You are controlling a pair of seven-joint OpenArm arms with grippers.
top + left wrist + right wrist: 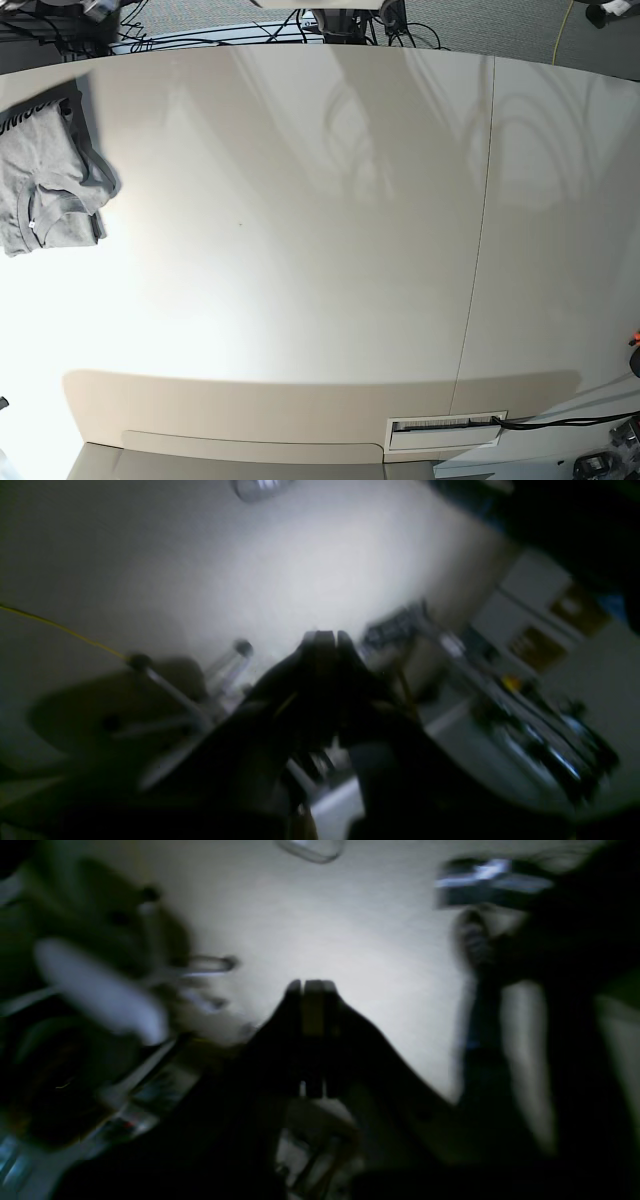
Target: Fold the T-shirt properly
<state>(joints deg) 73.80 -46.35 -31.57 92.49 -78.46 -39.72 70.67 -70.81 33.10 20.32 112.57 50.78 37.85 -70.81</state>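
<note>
T-shirt (45, 175) sits at the far left edge of the table (300, 250) in the base view, a compact grey bundle with the ribbed collar and a small white label showing near its front. It looks already folded and pushed aside, most likely to leave the middle of the table free, so the folding seems close to done or done, though how neat the layers are is hard to judge from this angle.

Neither arm shows in the base view. The left gripper (326, 636) appears only in its own wrist view, blurred and dark, aimed down and out toward the pale floor and a cluttered room, not at the table; its jaws are pressed together with nothing between them. The right gripper (311, 986) is the same: closed, empty, pointing at the pale floor. Both seem drawn back well away from the shirt, which fits a resting pose in which nothing needs holding
</note>
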